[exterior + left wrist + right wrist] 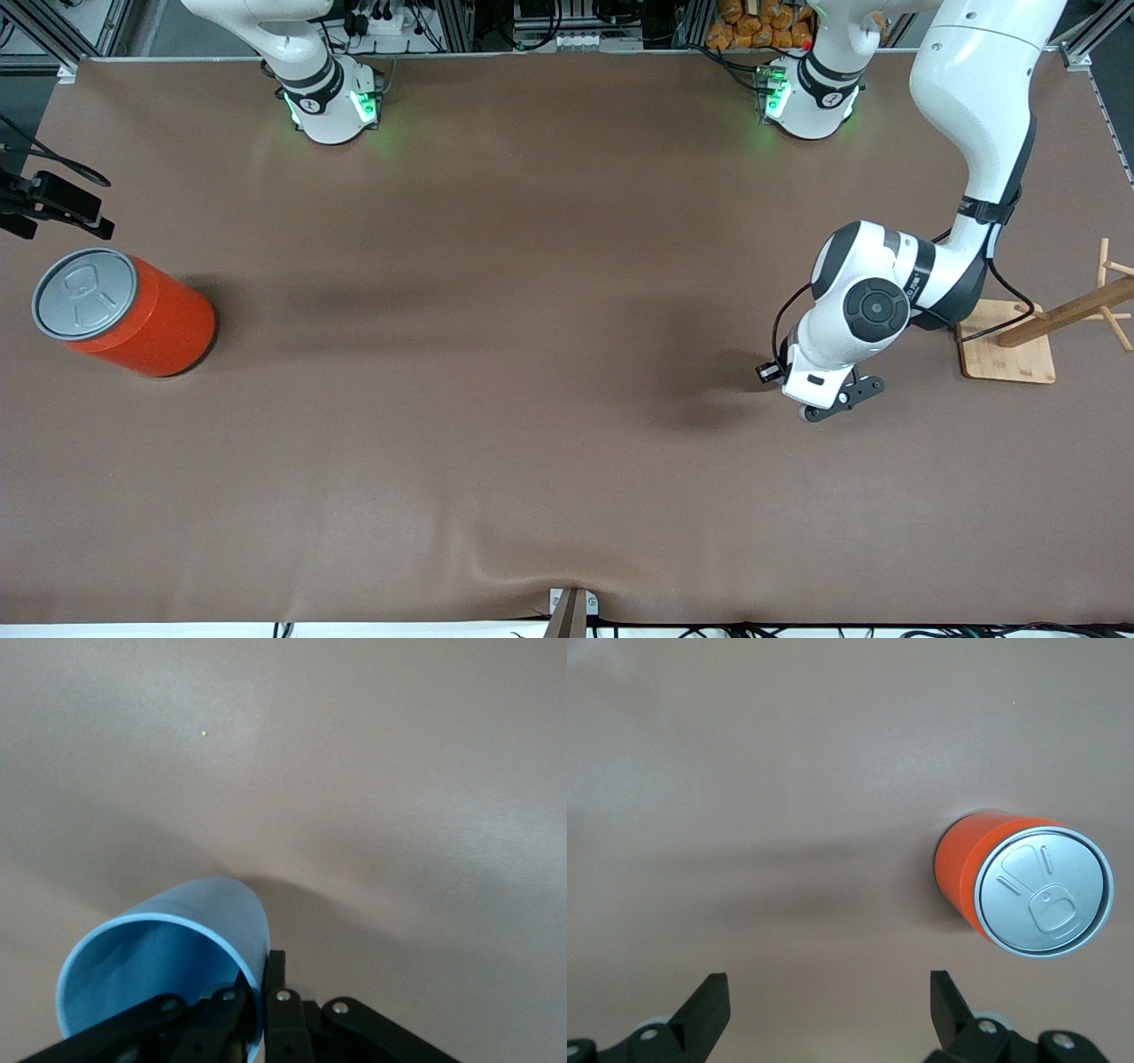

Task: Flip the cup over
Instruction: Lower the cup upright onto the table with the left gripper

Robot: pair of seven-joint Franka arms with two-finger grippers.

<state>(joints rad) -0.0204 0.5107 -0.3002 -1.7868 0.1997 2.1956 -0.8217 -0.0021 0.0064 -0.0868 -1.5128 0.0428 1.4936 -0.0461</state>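
The left gripper [831,408] is pinching the light blue cup [168,966] by its rim, low over the brown table [532,354] beside a wooden stand [1045,332]. The right gripper [828,1010] is hanging wide open above the orange can [124,312].

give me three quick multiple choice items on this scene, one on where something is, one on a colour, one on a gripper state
1. Where does the orange can stand?
A. toward the right arm's end of the table
B. on the wooden rack's base
C. between the two arm bases

2. What colour is the cup?
A. red
B. light blue
C. green

3. How is the left gripper?
A. wide open over the can
B. shut on the cup's rim
C. open beside the rack

Answers:
1. A, the front view shows it at that end of the table.
2. B, the left wrist view shows it blue inside and out.
3. B, its fingers pinch the cup's wall; the right gripper is the open one.
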